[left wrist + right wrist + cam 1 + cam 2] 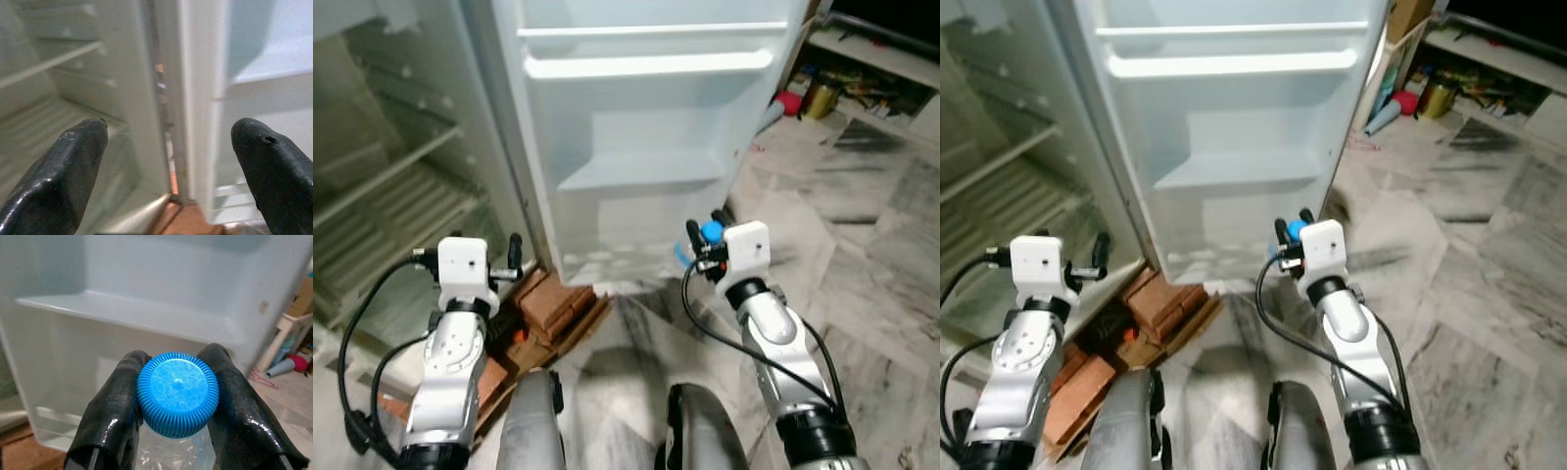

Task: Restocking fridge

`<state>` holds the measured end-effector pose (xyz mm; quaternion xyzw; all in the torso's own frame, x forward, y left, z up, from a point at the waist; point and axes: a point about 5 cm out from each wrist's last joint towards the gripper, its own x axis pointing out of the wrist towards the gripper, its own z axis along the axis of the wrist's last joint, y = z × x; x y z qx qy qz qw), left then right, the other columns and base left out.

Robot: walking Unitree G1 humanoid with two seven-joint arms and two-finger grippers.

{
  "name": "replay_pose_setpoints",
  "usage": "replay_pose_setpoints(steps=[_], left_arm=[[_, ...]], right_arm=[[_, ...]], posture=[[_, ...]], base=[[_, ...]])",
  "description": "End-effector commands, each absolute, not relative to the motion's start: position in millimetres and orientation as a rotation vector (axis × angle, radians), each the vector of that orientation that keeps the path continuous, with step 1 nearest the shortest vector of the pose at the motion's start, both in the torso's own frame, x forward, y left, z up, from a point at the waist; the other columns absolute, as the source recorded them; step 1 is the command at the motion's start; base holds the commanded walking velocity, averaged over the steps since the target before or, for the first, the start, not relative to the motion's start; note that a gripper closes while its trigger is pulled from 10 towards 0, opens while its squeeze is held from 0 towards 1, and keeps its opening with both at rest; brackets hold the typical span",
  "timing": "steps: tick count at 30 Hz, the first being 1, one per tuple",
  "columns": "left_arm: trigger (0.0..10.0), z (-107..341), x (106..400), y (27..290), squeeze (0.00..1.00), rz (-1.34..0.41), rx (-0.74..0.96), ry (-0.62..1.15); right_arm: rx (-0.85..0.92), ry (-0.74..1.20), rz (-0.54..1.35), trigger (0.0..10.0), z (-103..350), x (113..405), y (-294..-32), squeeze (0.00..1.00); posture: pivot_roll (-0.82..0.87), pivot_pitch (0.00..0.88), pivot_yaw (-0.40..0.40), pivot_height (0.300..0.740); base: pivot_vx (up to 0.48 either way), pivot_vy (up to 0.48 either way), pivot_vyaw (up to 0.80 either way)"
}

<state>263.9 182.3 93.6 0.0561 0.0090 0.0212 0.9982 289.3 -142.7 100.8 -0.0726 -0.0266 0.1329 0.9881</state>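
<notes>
A white fridge (431, 147) stands open before the robot, its pale interior with ridged wire-like shelves (391, 211) on the robot's left and its open white plastic door (646, 127) straight ahead, showing 2 moulded door shelves, an upper rail (646, 64) and a lower ledge (641, 171). The right claw (703, 235) is raised in front of the lower part of the door, clenched on a clear plastic bottle with a ribbed blue screw cap (177, 392); in the right wrist view the 2 black fingers (115, 416) press against either side of the cap and neck, with the door's lower ledge behind it. The bottle is held in the air, near the door but not touching it and not on any shelf. The left claw (512, 257) is held up on the robot's left near the hinge edge of the fridge, released, its 2 black fingers (63, 171) spread wide apart with nothing between them; its wrist view looks at the gap between the fridge body and the door. Under the door's lower corner lies a stack of reddish-brown bricks (553, 299) on the grey marble floor (862, 255). To the right in the distance, a low white shelf (876, 59) holds small cluttered items, among them a red object (789, 103) and a gold tin (820, 100).
</notes>
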Motion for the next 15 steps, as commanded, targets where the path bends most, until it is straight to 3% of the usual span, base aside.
replay_pose_setpoints(steps=[1, 15], left_arm=[[10.0, 93.6, 264.1, 180.0, 0.0, 0.032, 0.115, 0.017], [10.0, 93.0, 264.0, 179.1, 0.0, 0.034, 0.111, 0.021]], right_arm=[[-0.153, -0.074, 0.244, 10.0, 103.8, 290.9, -147.4, 0.0], [-0.144, -0.067, 0.257, 10.0, 100.3, 290.1, -143.3, 0.0]], posture=[[0.04, 0.09, -0.035, 0.632], [0.04, 0.103, -0.036, 0.632]], base=[[0.27, 0.0, 0.0], [0.276, 0.0, 0.0]])
